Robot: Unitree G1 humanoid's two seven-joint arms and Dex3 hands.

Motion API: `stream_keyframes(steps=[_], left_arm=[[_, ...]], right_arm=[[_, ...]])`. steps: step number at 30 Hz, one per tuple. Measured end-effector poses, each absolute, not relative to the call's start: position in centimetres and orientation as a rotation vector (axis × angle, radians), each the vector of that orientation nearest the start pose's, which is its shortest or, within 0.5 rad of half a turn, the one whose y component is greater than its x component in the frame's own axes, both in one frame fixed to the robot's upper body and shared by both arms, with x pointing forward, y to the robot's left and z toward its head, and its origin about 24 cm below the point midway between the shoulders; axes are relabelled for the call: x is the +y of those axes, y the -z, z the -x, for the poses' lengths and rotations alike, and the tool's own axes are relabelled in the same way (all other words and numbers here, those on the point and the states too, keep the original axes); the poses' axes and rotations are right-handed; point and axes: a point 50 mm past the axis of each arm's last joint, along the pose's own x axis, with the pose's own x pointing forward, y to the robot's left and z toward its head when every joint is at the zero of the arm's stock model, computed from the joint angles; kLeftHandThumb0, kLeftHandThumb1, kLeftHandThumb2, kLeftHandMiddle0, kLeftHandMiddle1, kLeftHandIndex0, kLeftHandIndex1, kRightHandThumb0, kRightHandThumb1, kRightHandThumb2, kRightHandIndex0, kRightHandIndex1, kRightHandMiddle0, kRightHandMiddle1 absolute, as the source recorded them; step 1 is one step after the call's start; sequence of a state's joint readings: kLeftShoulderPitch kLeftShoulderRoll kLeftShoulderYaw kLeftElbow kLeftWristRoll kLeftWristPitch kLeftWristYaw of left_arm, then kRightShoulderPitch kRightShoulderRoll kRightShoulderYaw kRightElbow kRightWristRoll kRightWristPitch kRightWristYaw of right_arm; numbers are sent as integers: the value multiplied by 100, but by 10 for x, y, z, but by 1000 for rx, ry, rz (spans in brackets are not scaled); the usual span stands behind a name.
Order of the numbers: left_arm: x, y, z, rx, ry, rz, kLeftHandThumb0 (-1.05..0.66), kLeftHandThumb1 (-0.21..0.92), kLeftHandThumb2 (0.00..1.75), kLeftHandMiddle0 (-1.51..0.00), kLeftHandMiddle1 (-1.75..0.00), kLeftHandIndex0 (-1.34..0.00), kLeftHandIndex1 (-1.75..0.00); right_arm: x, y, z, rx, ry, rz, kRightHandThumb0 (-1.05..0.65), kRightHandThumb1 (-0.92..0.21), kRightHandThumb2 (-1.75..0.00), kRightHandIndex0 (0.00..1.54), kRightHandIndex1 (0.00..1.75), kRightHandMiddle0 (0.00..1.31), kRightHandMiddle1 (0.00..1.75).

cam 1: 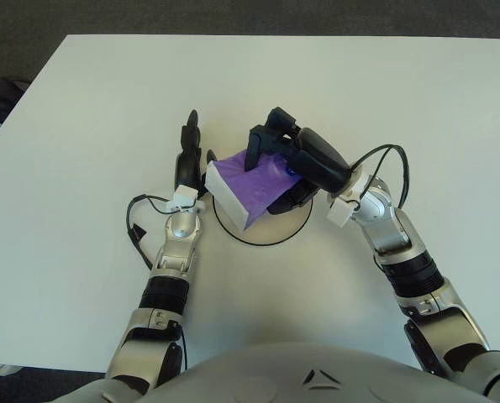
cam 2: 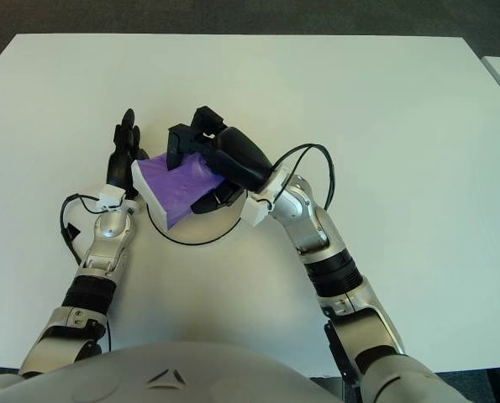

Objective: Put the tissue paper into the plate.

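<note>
A purple tissue pack [cam 1: 248,188] with white ends hangs tilted over the white plate [cam 1: 271,232], whose dark rim shows below it. My right hand [cam 1: 285,159] is shut on the pack, fingers curled over its far side. Whether the pack touches the plate I cannot tell. Just left of the plate, my left hand [cam 1: 186,159] stretches forward with straight fingers, its fingertips close beside the pack's white end [cam 2: 145,185], holding nothing.
A white table [cam 1: 81,117] spreads all around. A black cable [cam 1: 134,225] loops off my left wrist, and another cable [cam 1: 392,172] arcs above my right wrist. Dark floor lies past the table's far edge.
</note>
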State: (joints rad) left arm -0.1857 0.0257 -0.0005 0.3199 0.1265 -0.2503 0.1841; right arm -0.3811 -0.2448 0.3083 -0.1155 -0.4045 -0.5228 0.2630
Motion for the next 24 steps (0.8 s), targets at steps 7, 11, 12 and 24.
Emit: stream_keyframes(steps=[7, 11, 12, 24], left_arm=[[148, -40, -285, -125, -112, -141, -89, 92, 102, -12, 0, 0, -16], [148, -39, -285, -126, -116, -141, -90, 92, 102, -12, 0, 0, -17], [148, -39, -285, -126, -119, -140, -90, 92, 102, -12, 0, 0, -17], [149, -40, -285, -128, -131, -140, -90, 92, 103, -11, 0, 0, -26]], right_arm=[[-60, -172, -255, -927, -719, 768, -45, -39, -122, 106, 175, 55, 175], [-60, -174, -259, -898, -729, 795, -44, -46, -112, 87, 175, 49, 175], [-60, -175, -260, -889, -734, 805, -43, -50, -107, 71, 175, 46, 175], [-74, -184, -264, -742, -845, 1112, -103, -92, -56, 1, 20, 1, 19]])
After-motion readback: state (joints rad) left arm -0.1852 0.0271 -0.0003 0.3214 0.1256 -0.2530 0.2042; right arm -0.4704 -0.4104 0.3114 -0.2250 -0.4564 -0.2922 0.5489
